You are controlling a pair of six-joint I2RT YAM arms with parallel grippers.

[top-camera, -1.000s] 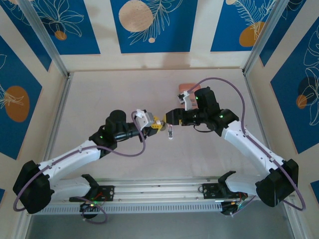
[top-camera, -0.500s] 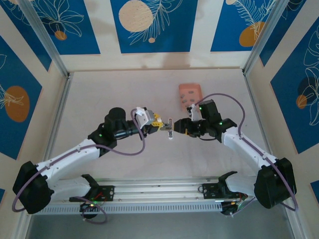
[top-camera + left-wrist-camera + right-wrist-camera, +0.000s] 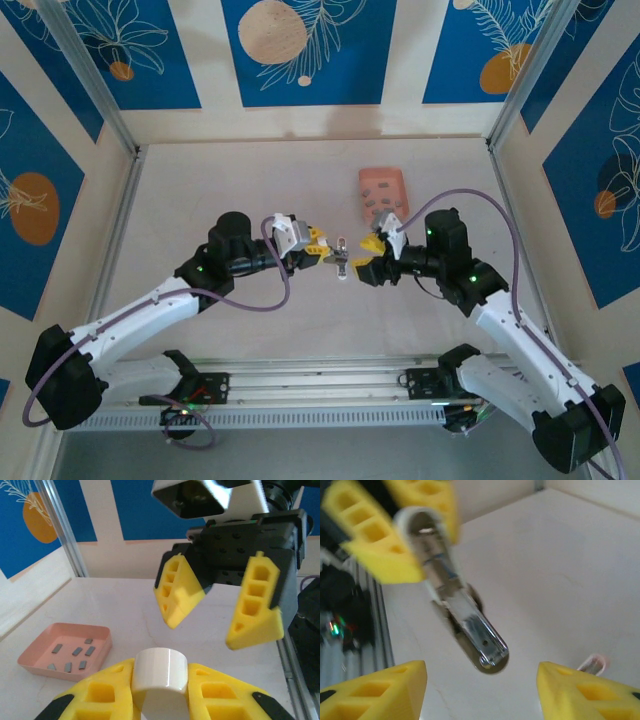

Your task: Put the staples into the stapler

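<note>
Stapler (image 3: 465, 620), clamped in left jaws, points lengthwise, seemingly downward, toward open, empty right jaws.

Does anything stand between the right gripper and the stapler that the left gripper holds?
Nothing visible does. The right gripper, jaws open, faces the stapler clamped in the left gripper, with open air between them.
</note>
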